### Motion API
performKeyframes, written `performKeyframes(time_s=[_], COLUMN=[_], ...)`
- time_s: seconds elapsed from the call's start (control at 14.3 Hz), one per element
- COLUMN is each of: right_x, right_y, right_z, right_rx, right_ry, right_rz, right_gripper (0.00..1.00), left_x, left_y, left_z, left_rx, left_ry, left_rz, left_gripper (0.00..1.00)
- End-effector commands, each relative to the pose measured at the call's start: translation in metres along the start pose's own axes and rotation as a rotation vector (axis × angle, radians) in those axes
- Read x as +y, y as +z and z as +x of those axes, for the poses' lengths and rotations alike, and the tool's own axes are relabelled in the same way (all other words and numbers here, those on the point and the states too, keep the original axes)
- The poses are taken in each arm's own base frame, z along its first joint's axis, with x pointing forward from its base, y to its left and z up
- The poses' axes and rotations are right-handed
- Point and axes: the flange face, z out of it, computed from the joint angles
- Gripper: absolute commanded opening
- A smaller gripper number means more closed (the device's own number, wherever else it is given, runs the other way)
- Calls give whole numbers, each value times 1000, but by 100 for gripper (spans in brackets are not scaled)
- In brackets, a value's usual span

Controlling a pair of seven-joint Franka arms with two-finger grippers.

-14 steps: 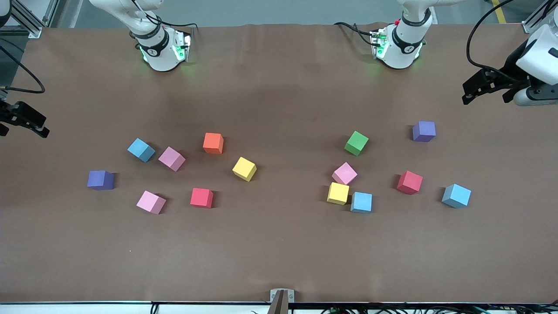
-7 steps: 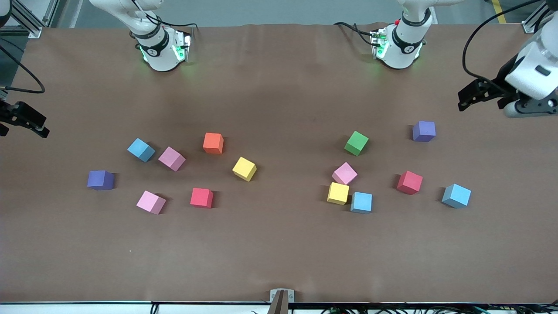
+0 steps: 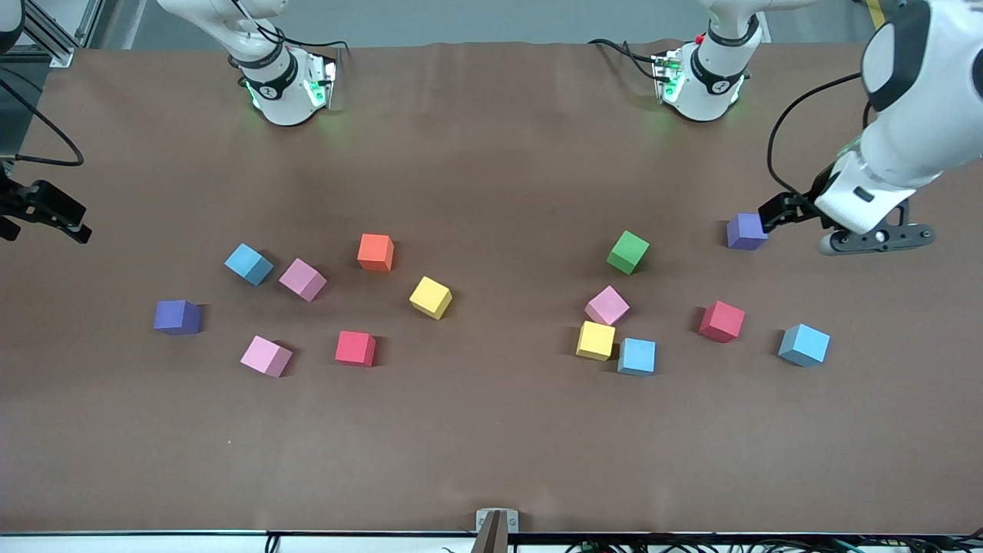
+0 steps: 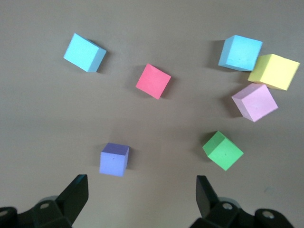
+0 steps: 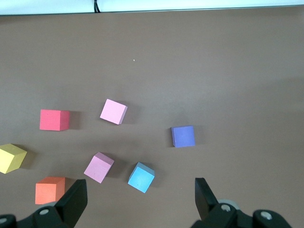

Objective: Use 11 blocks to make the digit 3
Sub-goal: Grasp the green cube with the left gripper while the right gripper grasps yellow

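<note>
The blocks lie loose in two scattered groups, and no digit 3 shows. Toward the right arm's end are an orange block (image 3: 375,252), a yellow one (image 3: 430,297), a red one (image 3: 355,348), two pink ones (image 3: 302,279) and a light blue one (image 3: 248,263). Toward the left arm's end are a green block (image 3: 628,252), a pink one (image 3: 607,306), a yellow one (image 3: 596,340), a red one (image 3: 722,321) and two light blue ones (image 3: 637,356). My left gripper (image 3: 783,215) (image 4: 141,199) hangs open and empty well above a purple cube (image 3: 746,231). My right gripper (image 3: 46,211) (image 5: 140,199) waits open at its table end.
A second purple cube (image 3: 177,316) sits by the right arm's group. Both arm bases (image 3: 286,84) stand along the table's edge farthest from the front camera. A small bracket (image 3: 496,522) is fixed at the nearest edge. Bare brown table (image 3: 507,430) lies between the groups.
My left arm has swung in from the table's end and down, its open gripper still well above the purple cube. The right arm and all blocks have stayed put.
</note>
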Motion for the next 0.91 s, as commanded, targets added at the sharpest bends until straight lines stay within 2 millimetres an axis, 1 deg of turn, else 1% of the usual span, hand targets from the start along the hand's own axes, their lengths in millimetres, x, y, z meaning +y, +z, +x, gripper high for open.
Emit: performKeyframes(time_s=[0.0, 0.07, 0.14, 0.28, 0.35, 0.42, 0.49, 0.56, 0.63, 0.7, 0.77, 0.84], right_x=[-11, -11, -13, -24, -26, -27, -26, -27, -29, -38, -54, -76], right_y=[6, 9, 19, 49, 63, 73, 84, 90, 97, 109, 122, 138], right_z=[0, 0, 3, 12, 16, 19, 22, 24, 26, 28, 30, 33], right_rx=[-17, -26, -44, -91, -109, -122, -137, -145, -155, -174, -194, -210], right_ry=[-18, -17, -20, -28, -29, -29, -30, -30, -31, -25, -6, 33], right_rz=[-5, -4, -2, 20, 24, 23, 23, 22, 22, 22, 25, 36], right_gripper=[100, 100, 100, 100, 100, 100, 100, 100, 100, 100, 100, 100], left_x=[31, 34, 37, 56, 64, 71, 77, 86, 100, 109, 121, 128], left_y=[41, 58, 82, 123, 145, 160, 175, 187, 192, 199, 208, 215], left_z=[-22, -26, -33, -52, -62, -69, -72, -75, -79, -81, -83, -83], left_rx=[19, 20, 23, 56, 74, 88, 72, 52, 53, 46, 40, 39], left_ry=[-67, -102, -137, -161, -189, -227, -283, -361, -455, -540, -615, -667], left_rz=[0, 1, 0, -9, -19, -31, -35, -37, -50, -61, -79, -96], left_gripper=[100, 100, 100, 100, 100, 100, 100, 100, 100, 100, 100, 100])
